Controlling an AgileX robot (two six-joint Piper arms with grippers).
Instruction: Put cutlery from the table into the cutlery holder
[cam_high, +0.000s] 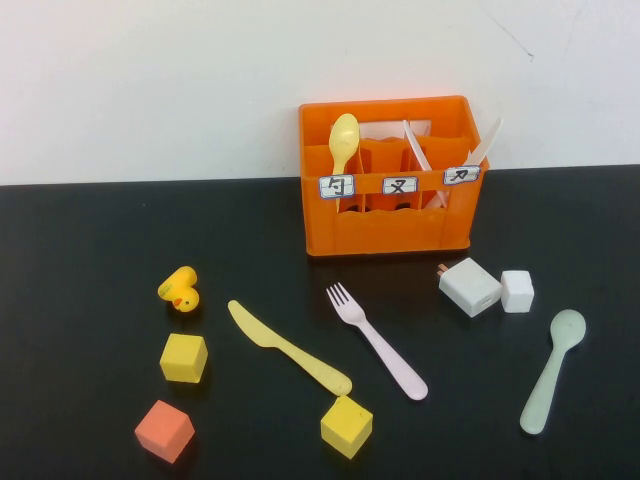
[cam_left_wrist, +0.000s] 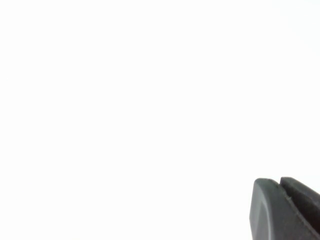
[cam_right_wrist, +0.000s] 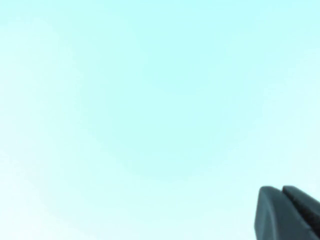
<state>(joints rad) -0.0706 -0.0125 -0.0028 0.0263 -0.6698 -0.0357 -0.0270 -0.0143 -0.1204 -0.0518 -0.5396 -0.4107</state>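
Observation:
On the black table (cam_high: 90, 240) lie a pale yellow knife (cam_high: 288, 347), a pale pink fork (cam_high: 375, 339) and a pale mint-green spoon (cam_high: 552, 369), all in front of the orange cutlery holder (cam_high: 390, 228). The holder stands at the back middle with three white labels; it holds a yellow spoon (cam_high: 343, 138) and white slim utensils (cam_high: 484, 143). Neither arm shows in the high view. My left gripper (cam_left_wrist: 279, 181) shows only dark fingertips pressed together against a blank white background. My right gripper (cam_right_wrist: 281, 189) looks the same against a pale blue background. Both hold nothing.
A yellow rubber duck (cam_high: 180, 289), a yellow cube (cam_high: 184, 358) and an orange cube (cam_high: 164, 431) sit at the front left. Another yellow cube (cam_high: 346, 426) lies by the knife's handle end. Two small white blocks (cam_high: 470, 287) (cam_high: 516, 291) sit right of the fork.

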